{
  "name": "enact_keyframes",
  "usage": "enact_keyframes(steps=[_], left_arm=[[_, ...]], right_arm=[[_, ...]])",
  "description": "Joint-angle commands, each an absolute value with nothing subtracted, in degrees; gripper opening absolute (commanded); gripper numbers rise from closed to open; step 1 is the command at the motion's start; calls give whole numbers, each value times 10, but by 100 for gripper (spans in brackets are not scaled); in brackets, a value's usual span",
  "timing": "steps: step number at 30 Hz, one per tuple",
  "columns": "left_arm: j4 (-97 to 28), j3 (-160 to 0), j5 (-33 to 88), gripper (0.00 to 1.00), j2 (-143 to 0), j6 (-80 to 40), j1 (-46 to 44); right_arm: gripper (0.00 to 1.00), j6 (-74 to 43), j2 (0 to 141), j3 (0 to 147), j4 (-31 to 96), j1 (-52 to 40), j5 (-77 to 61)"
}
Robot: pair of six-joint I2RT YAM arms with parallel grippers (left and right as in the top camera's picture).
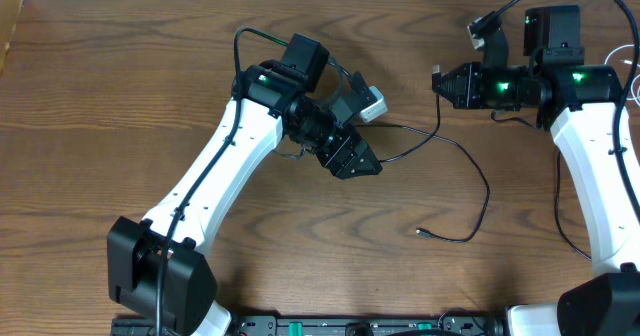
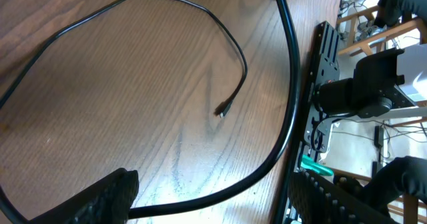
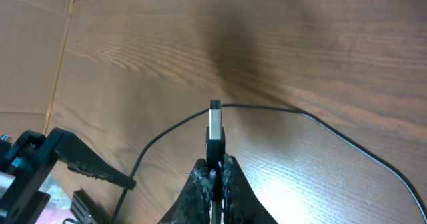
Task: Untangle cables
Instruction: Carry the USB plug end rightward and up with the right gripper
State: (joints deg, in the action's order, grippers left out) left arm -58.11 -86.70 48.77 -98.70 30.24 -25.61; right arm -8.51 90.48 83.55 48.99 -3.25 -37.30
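A thin black cable point(image 1: 486, 191) lies looped on the wooden table between the two arms, and its small free plug point(image 1: 420, 233) rests near the front. The left wrist view shows the same loop point(image 2: 167, 1) and plug point(image 2: 222, 109). My left gripper point(image 1: 368, 164) is open and high over the table. A black cord point(image 2: 267, 164) that looks thick this close crosses between its fingers point(image 2: 100, 201) without being gripped. My right gripper point(image 1: 441, 80) is shut on a black USB plug point(image 3: 215, 121), held above the table. A white cord point(image 1: 630, 64) shows at the far right edge.
The right arm's body point(image 1: 580, 126) stands along the right side and the left arm point(image 1: 215, 176) crosses the left half. A black rail point(image 2: 327, 57) marks the table's edge, with chairs and equipment beyond it. The arm bases point(image 1: 350, 326) sit along the front edge.
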Motion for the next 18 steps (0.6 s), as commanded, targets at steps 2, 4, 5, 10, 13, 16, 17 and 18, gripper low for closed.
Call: enact_keyframes(steps=[2,4,5,10,13,16,17,18], left_arm=[[-582,-863,497,72,-992,311,-256],[-582,-863,497,66,-992,310,-256],[-582,-863,497,65,-992,311,-256],[-582,-863,478,64,-992,310,-256],[-582,-863,475,64,-992,310,-256],[-582,-863,475,64,-992,310,-256],[-582,-863,475,64,-992,310,-256],[-582,-863,475,64,-993,310,-256]], right_arm=[[1,-94,896,843,473,-30,-377],[1,-102,896,843,460,-27,-382],[1,-109,896,843,454,-25,-387],[1,-129,896,843,411,2,-475],[1,-143,896,843,387,23,-538],[1,-154,896,843,368,36,-599],[1,-160,896,843,362,38,-611],[1,-166,896,843,356,38,-622]])
